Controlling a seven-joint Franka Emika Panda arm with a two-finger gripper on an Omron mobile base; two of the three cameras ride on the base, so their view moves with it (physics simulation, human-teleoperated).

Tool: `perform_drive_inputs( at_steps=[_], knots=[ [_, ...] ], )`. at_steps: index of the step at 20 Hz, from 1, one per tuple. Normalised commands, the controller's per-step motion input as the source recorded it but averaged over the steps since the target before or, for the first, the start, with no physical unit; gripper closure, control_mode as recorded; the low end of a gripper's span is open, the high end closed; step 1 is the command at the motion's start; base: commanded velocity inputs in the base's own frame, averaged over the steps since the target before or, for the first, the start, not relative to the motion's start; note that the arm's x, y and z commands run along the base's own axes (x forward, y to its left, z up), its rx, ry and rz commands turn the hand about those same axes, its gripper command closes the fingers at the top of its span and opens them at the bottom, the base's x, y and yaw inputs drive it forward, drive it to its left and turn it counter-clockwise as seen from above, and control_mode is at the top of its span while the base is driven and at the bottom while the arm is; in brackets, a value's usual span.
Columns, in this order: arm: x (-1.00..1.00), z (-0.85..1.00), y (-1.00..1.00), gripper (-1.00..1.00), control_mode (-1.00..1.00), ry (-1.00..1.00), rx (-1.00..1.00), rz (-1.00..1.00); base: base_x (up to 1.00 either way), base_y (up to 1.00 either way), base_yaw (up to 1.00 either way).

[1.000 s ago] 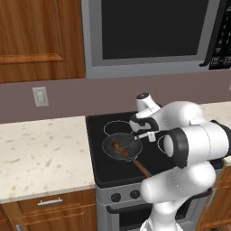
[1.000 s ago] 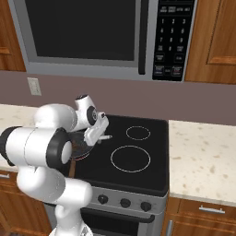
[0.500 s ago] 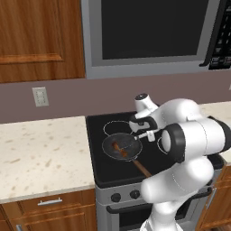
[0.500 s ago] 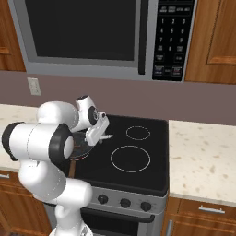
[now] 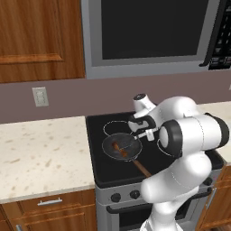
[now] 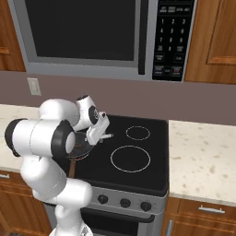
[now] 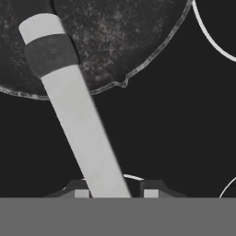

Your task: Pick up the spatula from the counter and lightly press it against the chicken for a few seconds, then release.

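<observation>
Surface: we see a black cooktop set between two stretches of speckled beige bench.
Room: a microwave hangs over the cooktop. Wooden cabinets flank it, and a wall outlet sits above the left bench.
Pan: the pan stands on the cooktop's front-left burner, its brown handle pointing at the front edge.
Chicken: the chicken is a brown piece lying inside the pan.
Spatula: the spatula shows a pale shaft with a dark band. It runs from the finger tips out across the pan's rim. We cannot tell whether it touches the chicken.
End effector: the end effector is clenched on the spatula shaft, just above the pan's right rim.
Open room: on the cooktop's right half we see both white burner rings whole, up to the right bench edge.
</observation>
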Motion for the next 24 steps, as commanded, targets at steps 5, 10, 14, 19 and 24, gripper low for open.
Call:
perform_drive_inputs(
  at_steps=[5,10,14,19,24],
  knots=[
    [0.00,-0.24,0.07,1.00,-1.00,0.00,-0.03,0.00,0.00,0.00,0.00],
    [0.00,-0.25,0.07,1.00,-1.00,0.00,-0.03,0.00,0.00,0.00,0.00],
    [0.00,-0.28,0.11,1.00,-1.00,0.00,-0.04,0.00,0.00,0.00,0.00],
    [0.00,-0.27,0.09,1.00,-1.00,0.00,-0.03,0.00,0.00,0.00,0.00],
    [0.00,-0.27,0.07,1.00,-1.00,0.00,-0.03,0.00,0.00,0.00,0.00]
  ],
)
